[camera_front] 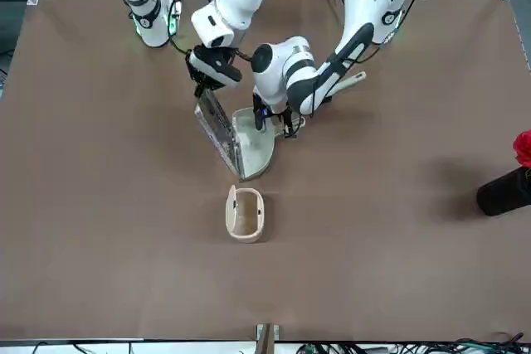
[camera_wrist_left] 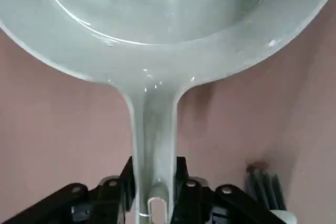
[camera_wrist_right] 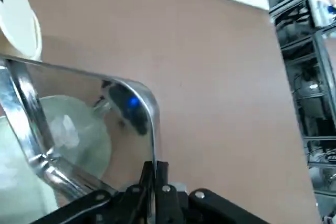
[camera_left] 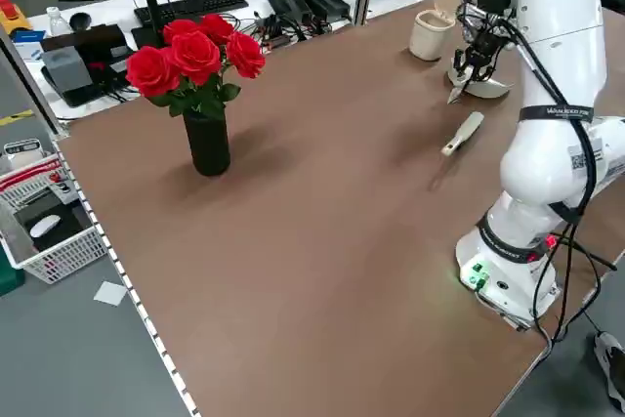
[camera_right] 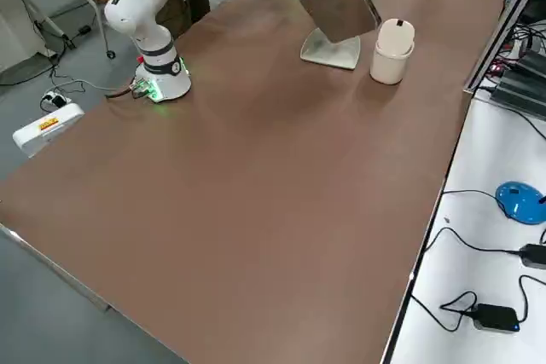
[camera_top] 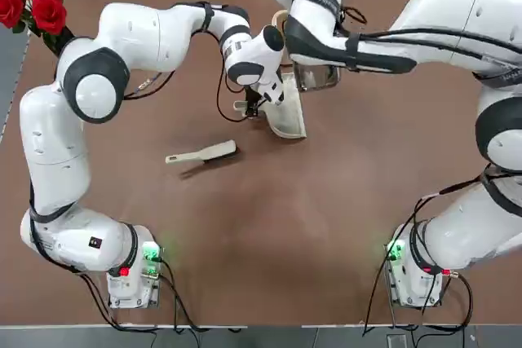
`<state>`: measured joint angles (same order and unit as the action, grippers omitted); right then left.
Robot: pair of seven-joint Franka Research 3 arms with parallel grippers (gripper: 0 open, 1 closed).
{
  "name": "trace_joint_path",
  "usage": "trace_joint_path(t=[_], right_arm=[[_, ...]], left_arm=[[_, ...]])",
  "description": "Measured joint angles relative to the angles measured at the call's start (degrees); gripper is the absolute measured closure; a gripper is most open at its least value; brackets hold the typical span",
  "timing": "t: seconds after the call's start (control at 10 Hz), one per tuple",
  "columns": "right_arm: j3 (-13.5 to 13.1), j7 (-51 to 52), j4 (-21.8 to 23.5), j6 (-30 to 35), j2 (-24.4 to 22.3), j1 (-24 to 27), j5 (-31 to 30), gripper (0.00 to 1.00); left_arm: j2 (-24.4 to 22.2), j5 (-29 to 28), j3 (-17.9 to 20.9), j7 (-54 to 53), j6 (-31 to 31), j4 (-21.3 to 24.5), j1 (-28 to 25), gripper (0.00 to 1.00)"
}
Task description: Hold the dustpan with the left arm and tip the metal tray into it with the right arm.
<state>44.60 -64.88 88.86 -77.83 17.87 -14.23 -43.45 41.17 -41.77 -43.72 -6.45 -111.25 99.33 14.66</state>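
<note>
Steel metal tray (camera_front: 217, 128) tilts steeply, lower edge over dustpan (camera_front: 255, 145).

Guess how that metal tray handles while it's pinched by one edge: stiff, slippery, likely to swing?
Probably stiff: the metal tray stands steeply tilted over the dustpan with no visible sag. Likely slippery: its surface is shiny and mirror-like, and the right hand pinches only a thin rim. It may pivot in that hold, since nearly all of it hangs beyond the fingers.
</note>
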Motion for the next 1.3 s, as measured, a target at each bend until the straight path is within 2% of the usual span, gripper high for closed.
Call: trace_joint_path(t=[0.4,0.7,0.8,1.0,1.3], right_arm=[[0.6,-1.1,0.0,0.1,0.4,-0.2,-0.6,0.96],[0.3,6.8,-0.6,-0.3,0.5,2.0,0.3,0.96],[-0.6,10.5,-1.8,-0.9,0.4,3.2,1.9,0.96],[-5.6,19.1,-4.7,-3.0,-0.4,4.7,7.3,0.96],[-17.6,31.9,-5.7,-7.8,-4.9,6.1,17.1,0.96]], left_arm=[[0.0,0.0,0.0,0.0,0.0,0.0,0.0,0.67],[0.0,0.0,0.0,0.0,0.0,0.0,0.0,0.67],[0.0,0.0,0.0,0.0,0.0,0.0,0.1,0.67],[-0.1,0.0,-0.1,0.0,1.1,-0.2,0.0,0.67],[-1.4,0.0,-1.3,-0.2,3.4,-0.7,-0.4,0.67]])
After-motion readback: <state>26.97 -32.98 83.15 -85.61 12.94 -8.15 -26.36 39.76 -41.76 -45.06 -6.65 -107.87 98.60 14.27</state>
